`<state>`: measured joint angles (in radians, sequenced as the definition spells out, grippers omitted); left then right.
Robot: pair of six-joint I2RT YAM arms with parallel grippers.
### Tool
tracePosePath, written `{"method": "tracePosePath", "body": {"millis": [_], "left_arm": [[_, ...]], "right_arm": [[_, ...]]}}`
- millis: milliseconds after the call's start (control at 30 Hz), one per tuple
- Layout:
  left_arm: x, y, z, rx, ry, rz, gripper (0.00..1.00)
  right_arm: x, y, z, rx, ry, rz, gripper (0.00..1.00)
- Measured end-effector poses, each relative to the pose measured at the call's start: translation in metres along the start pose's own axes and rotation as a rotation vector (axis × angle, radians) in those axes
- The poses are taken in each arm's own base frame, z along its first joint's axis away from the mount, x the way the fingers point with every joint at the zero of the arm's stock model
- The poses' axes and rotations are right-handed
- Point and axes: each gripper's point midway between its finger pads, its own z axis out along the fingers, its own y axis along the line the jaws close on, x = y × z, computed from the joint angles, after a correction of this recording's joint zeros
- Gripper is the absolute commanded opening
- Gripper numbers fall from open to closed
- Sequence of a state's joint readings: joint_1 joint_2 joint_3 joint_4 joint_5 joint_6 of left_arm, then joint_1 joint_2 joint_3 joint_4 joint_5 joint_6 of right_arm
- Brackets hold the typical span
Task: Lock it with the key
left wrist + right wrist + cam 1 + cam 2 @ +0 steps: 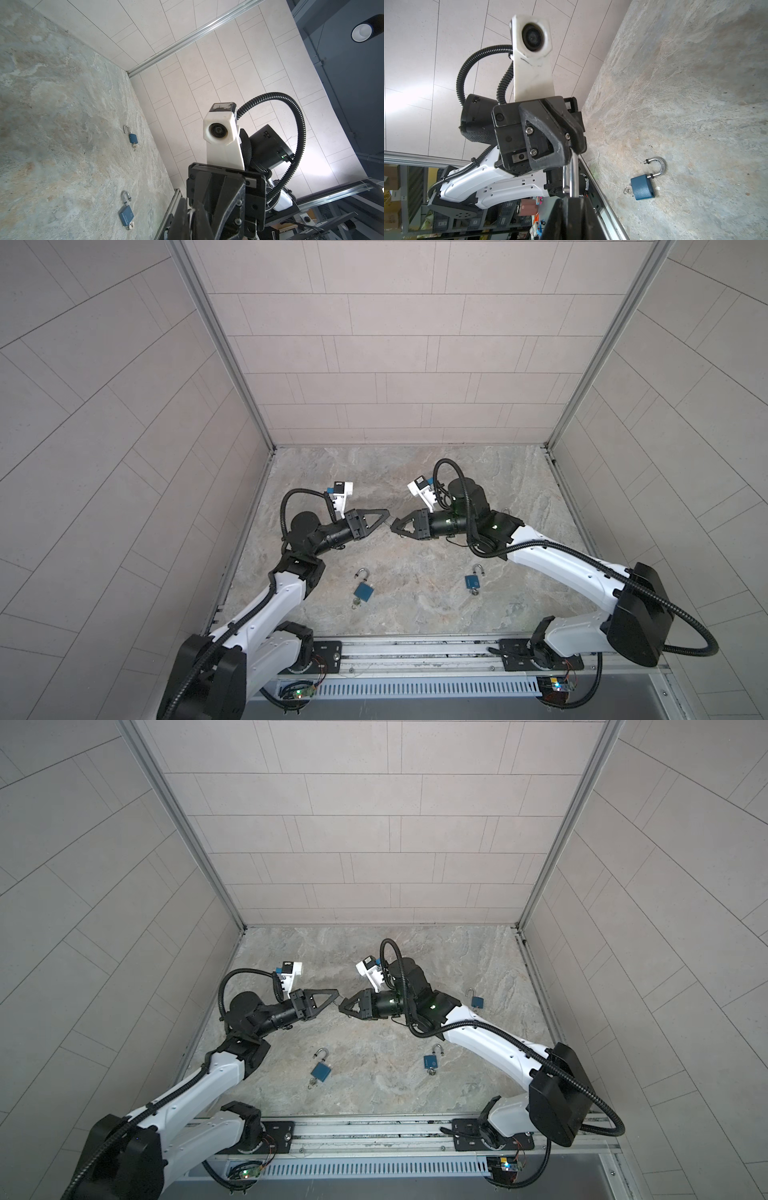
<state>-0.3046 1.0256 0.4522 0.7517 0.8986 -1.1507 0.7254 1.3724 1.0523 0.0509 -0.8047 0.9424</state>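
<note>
Both grippers meet tip to tip above the middle of the stone table (pixel 415 614). My right gripper (pixel 395 524) (pixel 572 197) is shut on a padlock whose body is hidden inside its jaws. Only the chrome shackle (pixel 571 176) sticks out, towards my left gripper (pixel 387 513) (pixel 336 993). The left gripper is shut on the shackle's far end, which shows as a silver sliver in the left wrist view at the left gripper's tips (pixel 192 214). This padlock's key is hidden.
Two blue padlocks lie nearer the front, each with an open shackle and a key in its base: a left padlock (pixel 363 591) (pixel 642 187) and a right padlock (pixel 473 581) (pixel 125 216). A third padlock (pixel 477 1001) lies behind the right arm. Tiled walls close in three sides.
</note>
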Motion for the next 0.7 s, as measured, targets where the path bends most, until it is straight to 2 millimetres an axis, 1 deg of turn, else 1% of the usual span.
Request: {"method": "tracePosePath", "body": {"millis": [700], "left_arm": [[-0.0014, 0.0014, 0.0036, 0.008, -0.002, 0.078, 0.00]], "right_arm": [[-0.0019, -0.0013, -0.0026, 0.002, -0.019, 0.057, 0.00]]}}
